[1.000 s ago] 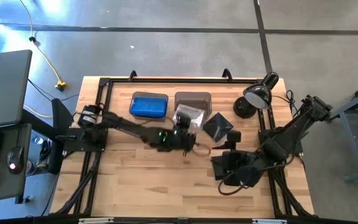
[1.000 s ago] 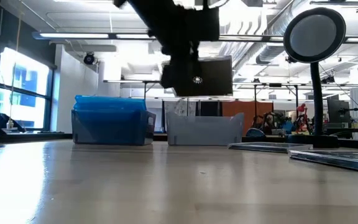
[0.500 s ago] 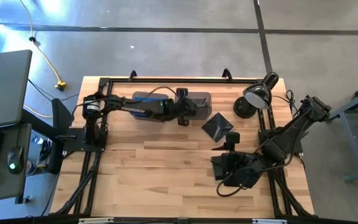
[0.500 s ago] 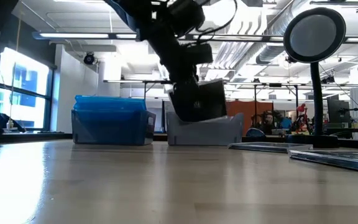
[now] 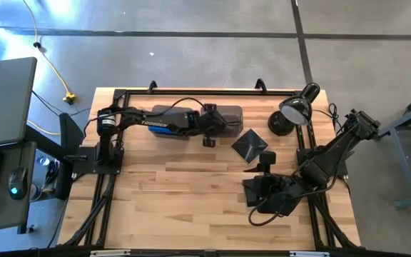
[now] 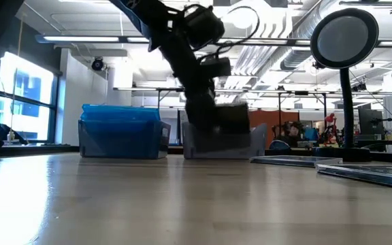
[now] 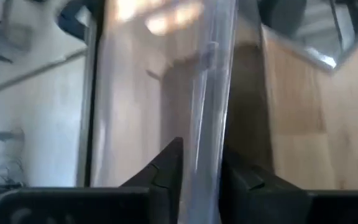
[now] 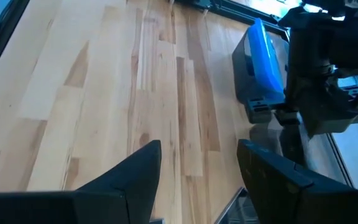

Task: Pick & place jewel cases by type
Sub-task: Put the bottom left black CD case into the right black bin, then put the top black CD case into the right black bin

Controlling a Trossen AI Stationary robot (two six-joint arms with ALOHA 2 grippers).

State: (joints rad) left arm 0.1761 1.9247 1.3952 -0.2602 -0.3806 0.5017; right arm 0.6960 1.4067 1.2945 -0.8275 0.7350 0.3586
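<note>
High view — straight down over the pale wooden slat table [image 5: 191,200]. Low view level at tabletop. Both share the translucent grey bin beside the bright blue one [image 5: 168,120] [image 6: 121,131]. Wrist views close — forward past dark fingers [image 8: 135,171].
</note>
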